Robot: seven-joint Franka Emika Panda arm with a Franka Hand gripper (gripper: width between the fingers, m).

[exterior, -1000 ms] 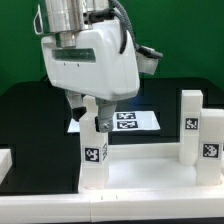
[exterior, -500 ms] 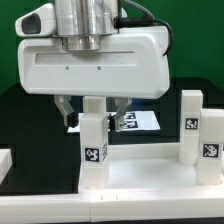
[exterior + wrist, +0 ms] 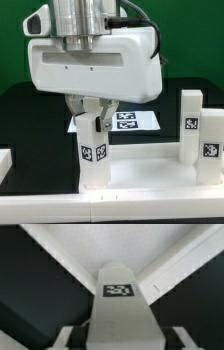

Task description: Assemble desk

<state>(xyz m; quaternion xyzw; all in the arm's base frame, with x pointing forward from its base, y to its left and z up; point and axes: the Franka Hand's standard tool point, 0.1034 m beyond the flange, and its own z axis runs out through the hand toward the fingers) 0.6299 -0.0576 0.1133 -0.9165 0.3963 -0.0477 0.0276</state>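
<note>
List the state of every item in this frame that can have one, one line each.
claw: straddling the top of the near leg, fingers close on either side; contact not clear.
near leg: upright on the desk top's corner.
far legs: two, upright at the exterior view's right.
desk top: lying flat, rim up.
marker board: flat on the table, behind the claw.

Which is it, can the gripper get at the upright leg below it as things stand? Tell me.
Probably yes. The gripper hangs right over the upright leg with a finger on either side of its top, and nothing stands between them. The wrist view shows the same leg between the fingers.
</note>
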